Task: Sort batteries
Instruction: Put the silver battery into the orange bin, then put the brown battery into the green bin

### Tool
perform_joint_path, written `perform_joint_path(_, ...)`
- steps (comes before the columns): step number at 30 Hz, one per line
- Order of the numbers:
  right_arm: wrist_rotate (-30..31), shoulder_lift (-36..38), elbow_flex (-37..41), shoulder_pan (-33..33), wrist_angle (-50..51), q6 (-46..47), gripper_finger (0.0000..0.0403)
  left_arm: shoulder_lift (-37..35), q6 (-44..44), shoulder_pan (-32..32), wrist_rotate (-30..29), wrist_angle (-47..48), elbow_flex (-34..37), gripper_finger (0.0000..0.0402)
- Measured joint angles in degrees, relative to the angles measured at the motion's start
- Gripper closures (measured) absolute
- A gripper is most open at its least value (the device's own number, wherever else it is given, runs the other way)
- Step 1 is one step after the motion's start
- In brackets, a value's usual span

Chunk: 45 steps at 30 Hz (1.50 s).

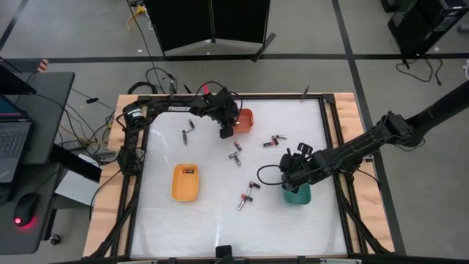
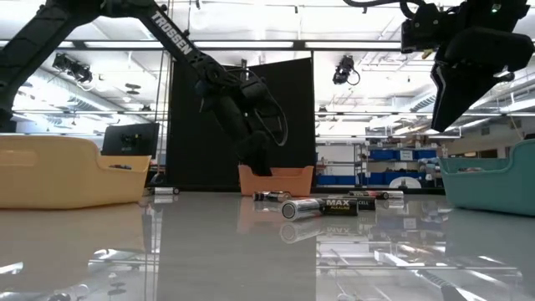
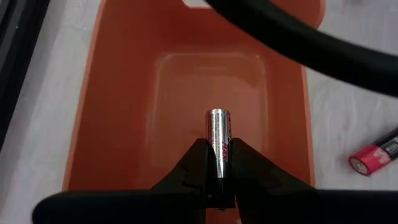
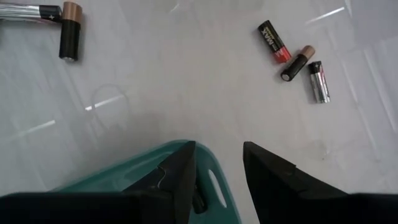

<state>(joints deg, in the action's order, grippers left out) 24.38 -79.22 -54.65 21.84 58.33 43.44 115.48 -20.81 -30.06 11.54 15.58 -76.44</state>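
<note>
My left gripper (image 3: 219,155) hangs over the orange tray (image 3: 124,93) at the table's far middle, shut on a silvery battery (image 3: 219,127) with red print. In the high view this gripper (image 1: 227,132) stands at the tray's left rim (image 1: 244,119). My right gripper (image 4: 217,155) is open, nothing between its fingers, above the green tray's rim (image 4: 143,168) at the right (image 1: 297,195). Loose batteries lie on their sides on the table (image 1: 274,141), (image 1: 235,155), (image 1: 248,193), (image 1: 187,131). My left gripper pinches the battery between its two fingers (image 3: 193,158), at the battery's rear half (image 3: 221,163). The battery lies along the fingers and sticks out past their tips, slanting down into the orange tray. Whether its free end (image 3: 218,114) touches the tray's floor, I cannot tell.
A yellow tray (image 1: 185,182) sits at the table's left middle. Near my right gripper, several batteries lie on the bare table (image 4: 70,37), (image 4: 273,40), (image 4: 297,62), (image 4: 318,81). A black frame (image 1: 139,147) rims the white table; cables cross it at the far left.
</note>
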Motion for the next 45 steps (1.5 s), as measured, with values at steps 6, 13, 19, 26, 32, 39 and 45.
perform_joint_path(6,0.0,0.0,0.0,-0.6,0.0,-0.2,0.0258,1.3,0.4,-0.2,-0.3,-0.3,0.1,0.0349)
perform_joint_path(13,0.0,0.0,0.0,-1.2,0.0,-1.1,0.0257,1.2,0.5,-0.2,-2.7,-1.4,0.1,0.0316)
perform_joint_path(19,0.0,0.0,0.0,-1.5,-0.2,-1.2,0.0257,-0.4,0.1,0.2,-4.3,-1.5,0.1,0.0275)
perform_joint_path(26,0.0,0.0,0.0,-1.5,-1.0,-1.5,0.0257,-5.8,0.0,1.7,-2.0,-3.8,1.7,0.0272)
perform_joint_path(32,-1.4,0.0,4.2,-1.5,-14.9,-5.3,0.0265,-13.5,3.5,4.8,-0.8,-20.2,14.1,0.0297)
perform_joint_path(39,-1.8,-0.1,8.7,-1.8,-30.0,-7.3,0.0281,-24.8,10.3,10.8,-1.5,-47.4,34.1,0.0318)
perform_joint_path(45,-3.3,-0.4,8.8,-2.2,-36.7,-8.3,0.0284,-31.2,13.1,15.8,-3.5,-61.6,45.9,0.0319)
